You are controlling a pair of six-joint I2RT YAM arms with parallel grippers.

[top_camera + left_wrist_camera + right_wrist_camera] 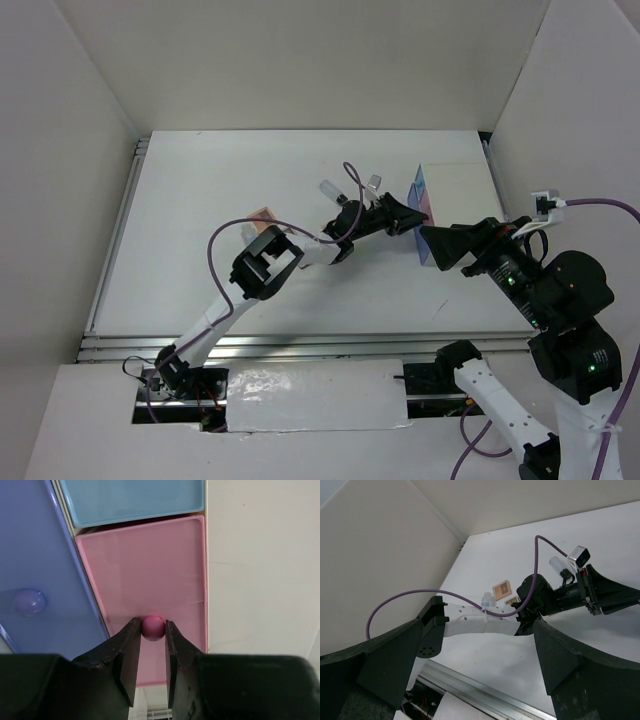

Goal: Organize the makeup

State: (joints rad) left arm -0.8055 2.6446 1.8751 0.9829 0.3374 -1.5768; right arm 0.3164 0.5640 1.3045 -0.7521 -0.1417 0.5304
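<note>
My left gripper (pixel 153 630) is shut on the round pink knob (pixel 153 627) of the pink drawer (pixel 145 565) of the white drawer box (pixel 425 190). In the top view the left gripper (pixel 412 215) reaches the box from the left. My right gripper (pixel 432 246) is open and empty high above the box's near end. Makeup lies behind the left arm: a pinkish-brown palette (pixel 264 215), a clear bottle (pixel 329 189) and a small clear item (pixel 374 182). The right wrist view shows two palettes (pixel 502 588) and a small bottle (pixel 488 599). The lipstick and rose-gold stick are not in view.
A light blue drawer (pixel 132 500) sits beside the pink one. A periwinkle drawer (pixel 45 555) with its own knob (pixel 29 601) is to the left. The left arm (pixel 290 255) crosses the middle of the table. White walls enclose three sides.
</note>
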